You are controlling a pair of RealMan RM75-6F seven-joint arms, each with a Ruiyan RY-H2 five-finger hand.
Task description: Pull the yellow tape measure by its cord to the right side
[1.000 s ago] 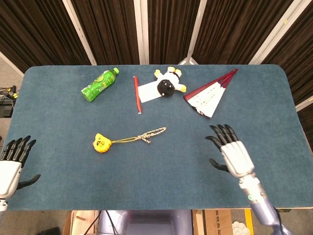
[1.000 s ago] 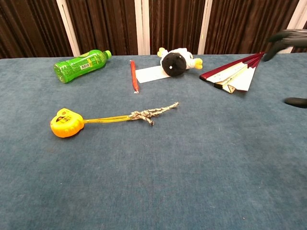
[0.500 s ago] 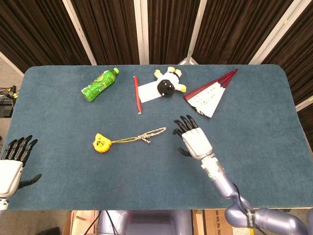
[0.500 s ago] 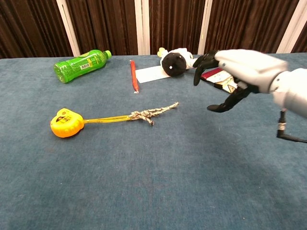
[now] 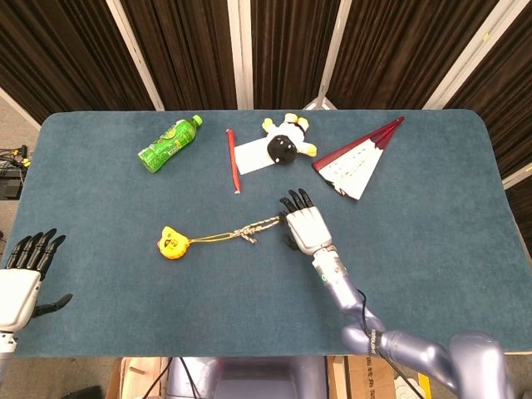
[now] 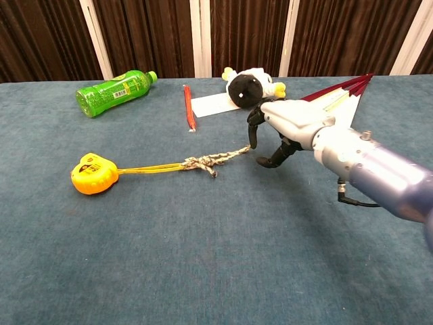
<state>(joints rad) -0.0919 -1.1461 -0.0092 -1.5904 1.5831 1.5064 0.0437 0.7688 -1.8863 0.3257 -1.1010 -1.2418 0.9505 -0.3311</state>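
Observation:
The yellow tape measure [image 5: 171, 243] [image 6: 90, 174] lies left of centre on the blue table. Its yellow strap and braided cord [image 5: 256, 227] [image 6: 215, 160] run off to the right. My right hand [image 5: 304, 226] [image 6: 279, 128] hovers at the cord's right end, fingers spread and pointing down, just above or touching the cord tip; it holds nothing. My left hand [image 5: 23, 271] stays at the table's near left edge with its fingers apart and holds nothing; only the head view shows it.
Along the back stand a green bottle [image 5: 169, 143] [image 6: 111, 92], a red pen [image 5: 233, 160] [image 6: 189, 107], white paper with a black-and-white plush toy [image 5: 284, 143] [image 6: 248, 86], and a red-and-white folding fan [image 5: 359, 158] [image 6: 336, 99].
My right hand has swept left from the table's right side to the right end of the cord. The tape measure, its cord and my left hand have stayed put.

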